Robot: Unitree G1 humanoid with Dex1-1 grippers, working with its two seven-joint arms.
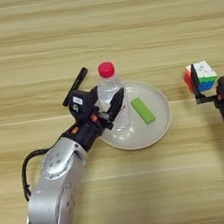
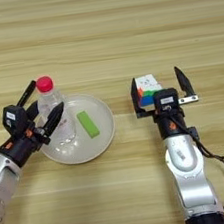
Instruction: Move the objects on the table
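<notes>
With our left hand point(image 1: 109, 106) closed around the bottle point(image 1: 111, 96) standing on the plate point(image 1: 158, 122), we judged a steady upright set-down best, while our right hand point(image 2: 159, 93) stood open beside the cube point(image 2: 148, 90) on the surface point(image 1: 100, 30).

The table point(image 1: 120, 12) is a wide light-brown wooden surface with horizontal grain stripes, filling the view; on it, a little left of centre, lies a round pale plate point(image 1: 162, 122); just beyond the plate's left rim a slim black part of the left gripper juts aslant above the wood, its far end pointing up and to the right; right of the plate, well apart from it, a multicoloured puzzle cube point(image 2: 148, 89) sits at table level, though whether it rests on the wood cannot be told.
</notes>
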